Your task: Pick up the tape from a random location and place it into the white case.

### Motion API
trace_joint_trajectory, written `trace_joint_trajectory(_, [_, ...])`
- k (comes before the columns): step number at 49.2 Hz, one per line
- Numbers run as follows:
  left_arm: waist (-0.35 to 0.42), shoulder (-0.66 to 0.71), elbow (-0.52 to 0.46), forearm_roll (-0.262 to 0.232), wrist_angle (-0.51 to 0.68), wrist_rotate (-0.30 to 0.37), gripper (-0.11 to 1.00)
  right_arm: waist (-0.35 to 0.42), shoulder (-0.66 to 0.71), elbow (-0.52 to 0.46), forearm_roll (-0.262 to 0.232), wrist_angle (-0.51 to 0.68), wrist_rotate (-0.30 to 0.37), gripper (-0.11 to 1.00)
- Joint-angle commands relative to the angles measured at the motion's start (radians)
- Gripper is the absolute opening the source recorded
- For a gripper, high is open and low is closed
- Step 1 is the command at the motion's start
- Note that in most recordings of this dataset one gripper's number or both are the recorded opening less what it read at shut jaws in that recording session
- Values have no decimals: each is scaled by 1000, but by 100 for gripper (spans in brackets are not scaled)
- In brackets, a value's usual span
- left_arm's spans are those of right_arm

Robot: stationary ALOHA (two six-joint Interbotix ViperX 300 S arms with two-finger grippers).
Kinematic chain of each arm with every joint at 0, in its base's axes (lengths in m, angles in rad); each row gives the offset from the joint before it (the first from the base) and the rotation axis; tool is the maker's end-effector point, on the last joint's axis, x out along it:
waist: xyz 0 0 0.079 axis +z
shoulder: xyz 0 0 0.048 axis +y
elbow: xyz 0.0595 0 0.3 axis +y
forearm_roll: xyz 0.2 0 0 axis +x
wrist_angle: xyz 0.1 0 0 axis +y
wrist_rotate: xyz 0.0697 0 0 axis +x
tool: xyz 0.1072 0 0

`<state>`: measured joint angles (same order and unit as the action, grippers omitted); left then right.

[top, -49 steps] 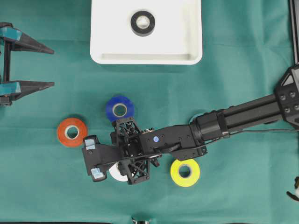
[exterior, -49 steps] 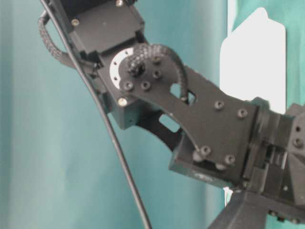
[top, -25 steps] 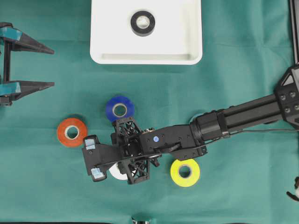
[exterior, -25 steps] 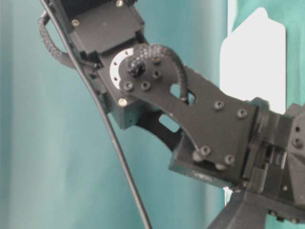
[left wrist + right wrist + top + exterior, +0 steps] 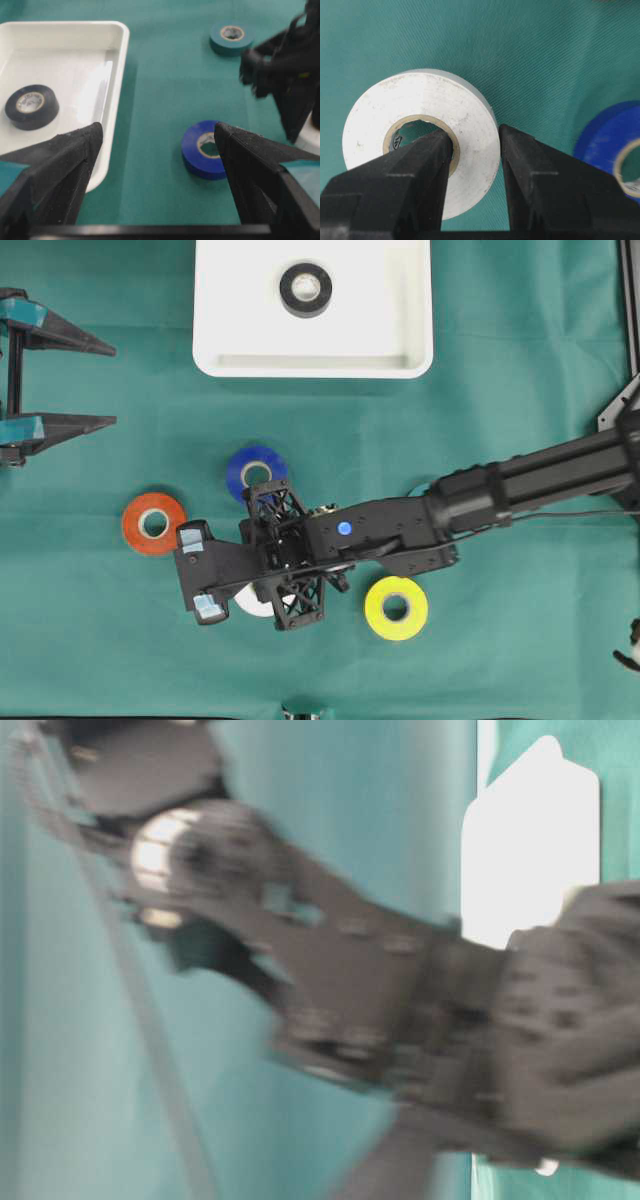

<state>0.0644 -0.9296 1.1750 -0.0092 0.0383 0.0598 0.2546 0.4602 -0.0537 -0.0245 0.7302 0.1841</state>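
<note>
At the far left the left hand (image 5: 60,380) hangs parked with its jaws spread wide, holding nothing, well apart from all the rolls. Just to the left of the right hand lies the orange roll (image 5: 153,524) on the green counter (image 5: 520,360). The right hand (image 5: 205,575) itself has changed over the last second: its jaws, partly apart a moment ago, have drawn in, and the wrist view shows them clenched on the white roll (image 5: 420,145), one finger down through the core and the other against the outer edge, pinching the wall between them. The arm has also shifted a little over the counter, and the table-level view is smeared by that motion, which I read as the start of the lift. Just behind the hand sits the blue roll (image 5: 256,472), and beside its wrist, on the right, the yellow roll (image 5: 396,608). Well ahead of it, towards the top, is the white case (image 5: 230,330), already holding a black roll (image 5: 306,288). The grip looks made; carrying and release remain.
</note>
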Motion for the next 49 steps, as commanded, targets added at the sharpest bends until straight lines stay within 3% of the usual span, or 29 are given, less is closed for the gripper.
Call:
trace_joint_trajectory(1, [3,6,-9,-2,-3,2,98,-2,-81,-11,-2,11,0,33])
trace_joint_trajectory(13, [3,6,-9,-2,-3,2,98,-2,-164,-21,-17,77,2,33])
trace_joint_trajectory(32, [3,6,-11,-2,-3,2,98,0,-198,-109,-17,276,5,33])
trace_joint_trajectory(49, [3,6,-11,-2,2,2,98,0,-256,-158,-38,354,6,33])
